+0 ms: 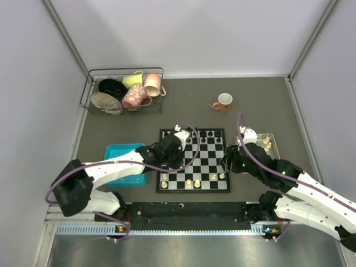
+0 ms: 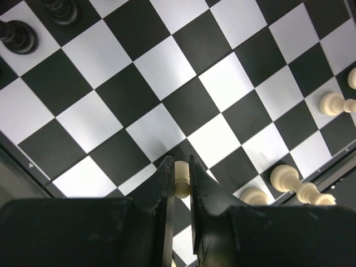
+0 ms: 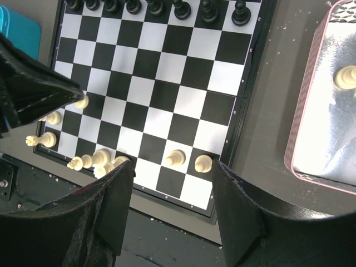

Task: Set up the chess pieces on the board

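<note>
The board point(image 1: 203, 161) lies flat in front of both arms, black pieces point(image 3: 156, 6) lined along its far row. My left gripper point(image 2: 181, 162) is shut on a cream-white chess piece point(image 2: 182, 181) just above the squares on the board's left side. More white chess pieces point(image 2: 286, 177) stand along the near edge, and two pawns point(image 3: 175, 158) stand near the right corner. My right gripper point(image 3: 171, 165) hangs open over that near-right corner point(image 1: 227, 161) with nothing between its fingers.
A pink tray point(image 3: 292, 150) right of the board holds white pieces point(image 3: 346, 77). A blue tray point(image 1: 119, 153) sits left of the board under my left arm. A wire basket of mugs point(image 1: 125, 92) is at the back left, and a red mug point(image 1: 223, 102) behind the board.
</note>
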